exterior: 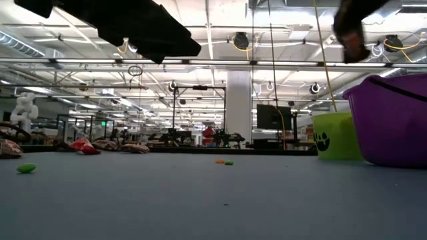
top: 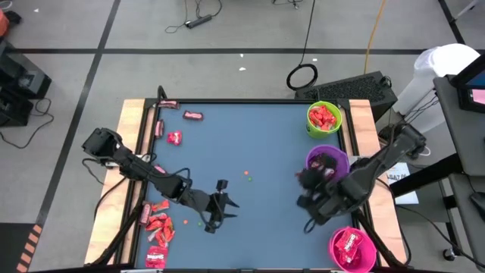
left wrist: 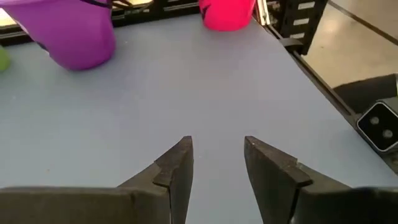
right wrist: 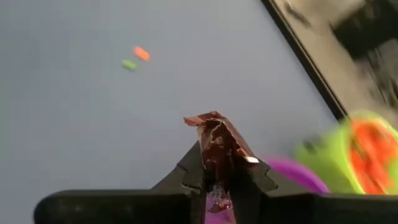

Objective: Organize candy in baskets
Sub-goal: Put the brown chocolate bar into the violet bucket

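My right gripper (right wrist: 221, 163) is shut on a dark maroon candy (right wrist: 217, 140) in the air beside the purple basket (top: 327, 161), which stands on the table at the right. The lime green basket (top: 324, 117) at the far right holds red candy. The pink basket (top: 352, 249) at the near right holds pinkish-red candy. More candy (top: 159, 225) lies in a heap at the near left, and other pieces (top: 174, 137) lie at the far left. My left gripper (left wrist: 217, 144) stands open and empty low over the table (top: 250, 144), right of that heap. My right gripper pinches the maroon candy between its two fingers. The wrapper's crumpled end (right wrist: 208, 121) sticks out past the fingertips. The fingers slant downward, and the candy is lifted clear of the table.
Tiny loose sweets (top: 187, 222) lie mid-table (top: 247, 175) and near the left gripper. A raised dark rim (top: 250, 101) frames the blue table, with wooden strips (top: 132, 129) at both sides. Bare blue surface lies between the arms.
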Robot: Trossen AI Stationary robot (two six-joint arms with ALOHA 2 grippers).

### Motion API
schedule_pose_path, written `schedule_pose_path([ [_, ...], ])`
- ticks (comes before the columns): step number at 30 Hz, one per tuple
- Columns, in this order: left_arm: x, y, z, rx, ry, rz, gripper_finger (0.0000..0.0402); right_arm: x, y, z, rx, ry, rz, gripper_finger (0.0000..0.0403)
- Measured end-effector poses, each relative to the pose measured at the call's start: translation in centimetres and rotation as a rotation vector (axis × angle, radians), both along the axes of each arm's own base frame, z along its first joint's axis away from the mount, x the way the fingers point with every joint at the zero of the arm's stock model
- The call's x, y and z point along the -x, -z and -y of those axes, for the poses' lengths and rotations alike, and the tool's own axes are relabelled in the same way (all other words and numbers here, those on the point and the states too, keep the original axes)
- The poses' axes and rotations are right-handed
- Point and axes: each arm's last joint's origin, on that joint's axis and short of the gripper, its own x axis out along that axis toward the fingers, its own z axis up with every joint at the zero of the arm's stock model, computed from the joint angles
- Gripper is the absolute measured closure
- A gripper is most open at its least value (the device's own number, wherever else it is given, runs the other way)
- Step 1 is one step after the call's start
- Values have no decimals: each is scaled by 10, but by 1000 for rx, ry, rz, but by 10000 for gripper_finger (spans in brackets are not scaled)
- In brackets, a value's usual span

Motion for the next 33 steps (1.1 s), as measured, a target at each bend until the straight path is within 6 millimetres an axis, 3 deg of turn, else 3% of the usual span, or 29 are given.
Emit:
schedule_pose_path([
  [4, 0, 0, 0, 1, -3, 8, 251, 24, -10, 17, -71, 167, -40, 365],
  [8, -1, 0, -1, -2, -8, 12, 251, 33, -14, 23, -198, 193, -14, 364],
  [10, -1, 0, -2, -1, -13, 11, 251, 37, -12, 27, -174, 204, -47, 364],
  [19, -1, 0, -3, 0, -15, 11, 251, 45, 34, 43, -85, 260, -237, 359],
  [23, -1, 0, -3, 0, -15, 11, 251, 46, 41, 47, -130, 306, -297, 319],
  [27, -1, 0, -3, -3, -14, 11, 251, 43, 33, 47, -143, 265, -293, 256],
  [33, -1, 0, -3, -4, -14, 11, 251, 24, 5, 33, -193, 121, -61, 189],
])
